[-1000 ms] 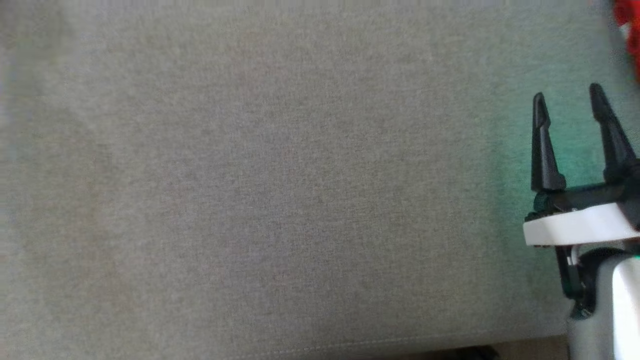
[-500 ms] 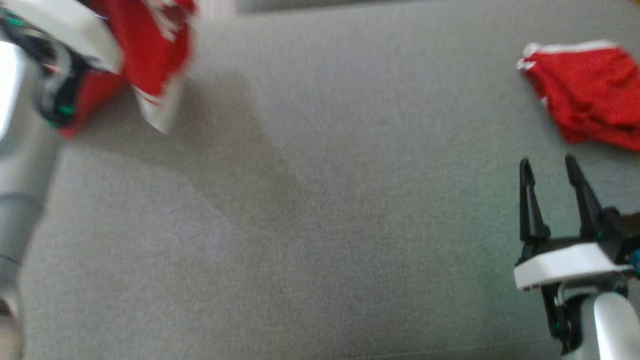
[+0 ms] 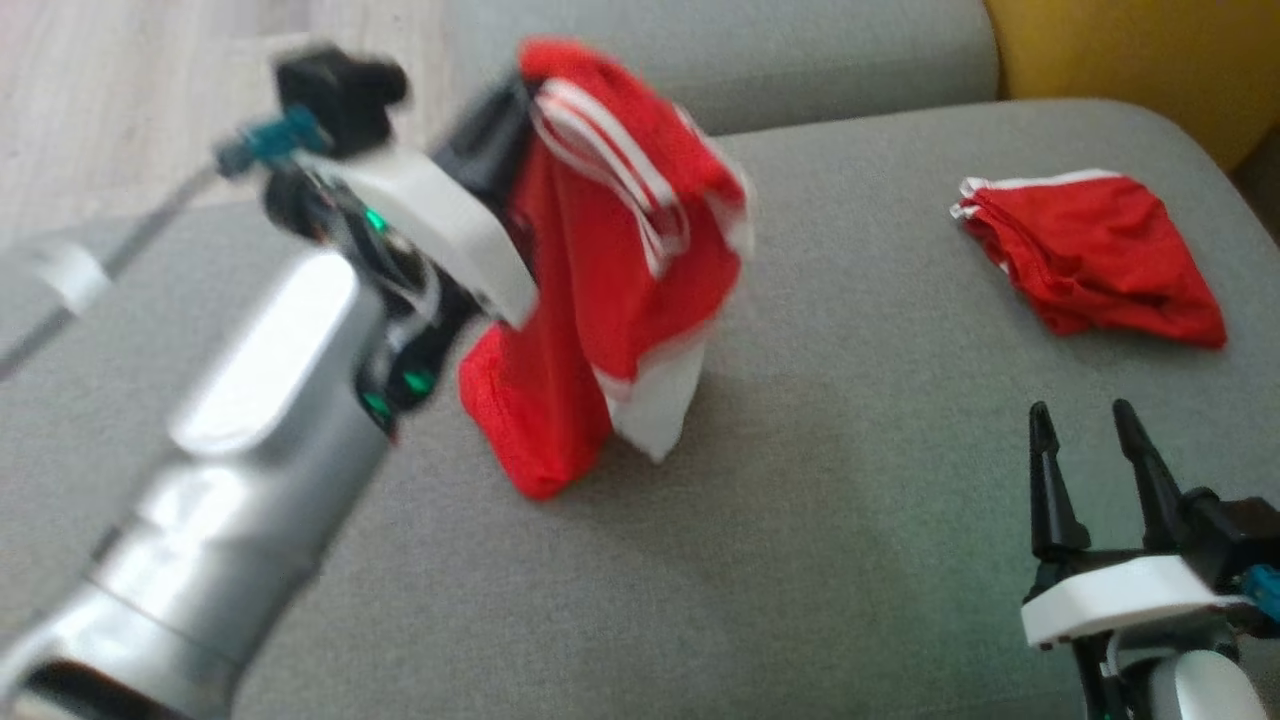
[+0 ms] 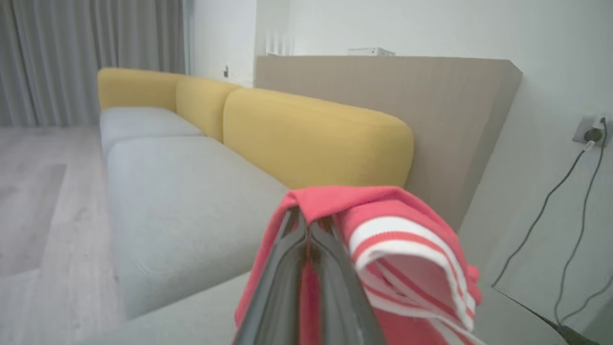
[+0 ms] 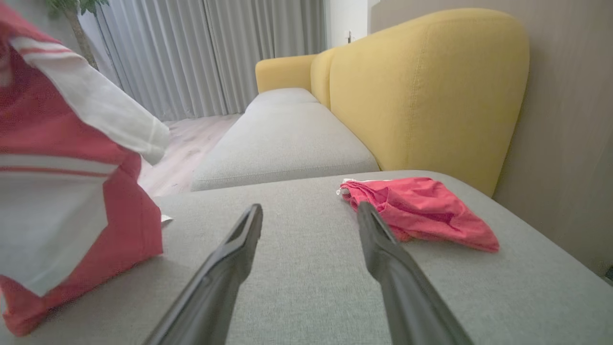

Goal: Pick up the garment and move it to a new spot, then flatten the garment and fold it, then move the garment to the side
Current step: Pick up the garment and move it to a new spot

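Note:
The garment (image 3: 600, 300) is red with white stripes and a white panel. It hangs bunched from my left gripper (image 3: 505, 120), whose fingers are shut on its upper edge. Its lower end reaches the grey sofa cushion (image 3: 850, 520) near the middle. In the left wrist view the closed left gripper (image 4: 306, 220) pinches the garment (image 4: 407, 239), which drapes over to the right. My right gripper (image 3: 1085, 410) stands open and holds nothing, low over the cushion's front right. In the right wrist view the right gripper (image 5: 309, 211) points along the cushion, with the hanging garment (image 5: 62, 191) at far left.
A second red garment (image 3: 1090, 260) lies crumpled on the cushion's far right, just beyond my right gripper, also seen as the red garment (image 5: 416, 211). A yellow backrest (image 5: 421, 86) borders the far side. Wooden floor (image 3: 120, 100) lies past the cushion's left end.
The head view has swung and shifted, bringing my left arm with the hanging garment and the second red garment into it. My right gripper stays open.

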Tool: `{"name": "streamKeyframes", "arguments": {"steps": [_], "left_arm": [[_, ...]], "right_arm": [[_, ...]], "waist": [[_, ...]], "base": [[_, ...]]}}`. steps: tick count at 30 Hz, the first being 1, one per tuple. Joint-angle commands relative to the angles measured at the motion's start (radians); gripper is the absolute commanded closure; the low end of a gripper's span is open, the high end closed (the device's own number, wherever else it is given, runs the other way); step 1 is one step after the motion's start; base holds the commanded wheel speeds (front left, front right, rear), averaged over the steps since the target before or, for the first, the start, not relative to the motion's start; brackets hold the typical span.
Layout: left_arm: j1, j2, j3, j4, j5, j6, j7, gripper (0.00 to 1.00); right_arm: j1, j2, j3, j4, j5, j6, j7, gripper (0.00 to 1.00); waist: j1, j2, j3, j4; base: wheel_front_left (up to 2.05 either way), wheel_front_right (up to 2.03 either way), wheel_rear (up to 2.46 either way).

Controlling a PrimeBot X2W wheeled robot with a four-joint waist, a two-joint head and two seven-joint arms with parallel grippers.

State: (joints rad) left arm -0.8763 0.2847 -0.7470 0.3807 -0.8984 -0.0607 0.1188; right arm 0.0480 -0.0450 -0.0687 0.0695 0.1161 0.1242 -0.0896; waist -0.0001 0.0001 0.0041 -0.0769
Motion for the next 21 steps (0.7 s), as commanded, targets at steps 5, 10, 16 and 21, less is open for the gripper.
{"name": "streamKeyframes", "arguments": {"steps": [5, 10, 16, 21], "left_arm": [[0.077, 0.016, 0.045, 0.026, -0.024, 0.04, -0.061, 1.0], [0.182, 0.042, 0.068, 0.168, -0.03, 0.067, -0.146, 1.0], [0.233, 0.032, 0.062, 0.325, -0.004, 0.073, -0.247, 0.0], [0.223, 0.001, 0.033, 0.393, 0.027, 0.051, -0.298, 0.0]], "right_arm": [[-0.053, -0.005, 0.042, -0.012, 0.019, 0.007, -0.024, 0.0], [-0.082, -0.005, 0.062, 0.011, 0.026, 0.007, -0.035, 0.0], [-0.098, -0.005, 0.068, 0.04, 0.029, 0.007, -0.046, 0.0], [-0.109, -0.005, 0.068, 0.053, 0.019, 0.007, -0.045, 0.0]], "waist": [[0.0001, -0.0001, 0.053, -0.03], [0.0001, -0.0001, 0.097, -0.05], [0.0001, -0.0001, 0.13, -0.048], [0.0001, -0.0001, 0.129, -0.024]], "base": [[0.0, 0.0, 0.0], [0.0, 0.0, 0.0], [0.0, 0.0, 0.0], [0.0, 0.0, 0.0]]}}
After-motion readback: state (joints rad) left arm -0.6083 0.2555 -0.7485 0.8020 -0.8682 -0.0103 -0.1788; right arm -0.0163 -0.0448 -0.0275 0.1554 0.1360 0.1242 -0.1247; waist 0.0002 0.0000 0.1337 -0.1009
